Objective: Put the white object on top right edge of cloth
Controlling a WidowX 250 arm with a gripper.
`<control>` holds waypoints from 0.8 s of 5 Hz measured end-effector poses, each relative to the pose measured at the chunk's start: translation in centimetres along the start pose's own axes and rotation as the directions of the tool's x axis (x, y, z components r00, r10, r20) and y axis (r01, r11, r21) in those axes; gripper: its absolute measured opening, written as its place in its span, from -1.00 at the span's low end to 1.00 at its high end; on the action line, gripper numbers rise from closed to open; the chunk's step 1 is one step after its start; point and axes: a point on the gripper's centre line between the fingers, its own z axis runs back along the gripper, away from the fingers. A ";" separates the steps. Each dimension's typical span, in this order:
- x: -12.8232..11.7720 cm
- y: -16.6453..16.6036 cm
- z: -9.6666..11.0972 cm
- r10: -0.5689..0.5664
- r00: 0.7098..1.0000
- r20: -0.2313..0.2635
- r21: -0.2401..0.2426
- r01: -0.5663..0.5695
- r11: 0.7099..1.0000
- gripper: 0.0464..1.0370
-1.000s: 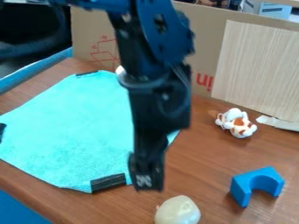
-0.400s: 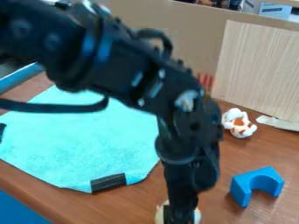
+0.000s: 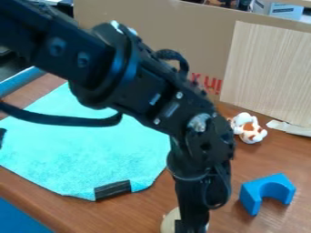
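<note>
White object [image 3: 169, 222] — partly hidden behind pincer [image 3: 191, 225]; contact unclear

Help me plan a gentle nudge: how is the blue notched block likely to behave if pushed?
The blue notched block looks rigid, its edges being crisp, so it would probably keep its shape. With its flat faces, it seems likelier to slide over the wooden table than to roll. Pushed at one end, it may swivel, being wide.
</note>
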 end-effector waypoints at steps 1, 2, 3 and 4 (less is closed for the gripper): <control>-0.6 0.3 -0.7 0.015 1.000 -0.026 -0.011 -0.016 1.000 0.92; -0.8 0.1 -1.2 0.031 0.998 -0.046 -0.023 -0.033 0.999 0.87; -0.5 0.3 -1.1 0.052 0.998 -0.043 -0.023 -0.053 0.998 0.50; -0.7 0.3 -1.1 0.063 0.997 -0.046 -0.040 -0.065 0.997 0.47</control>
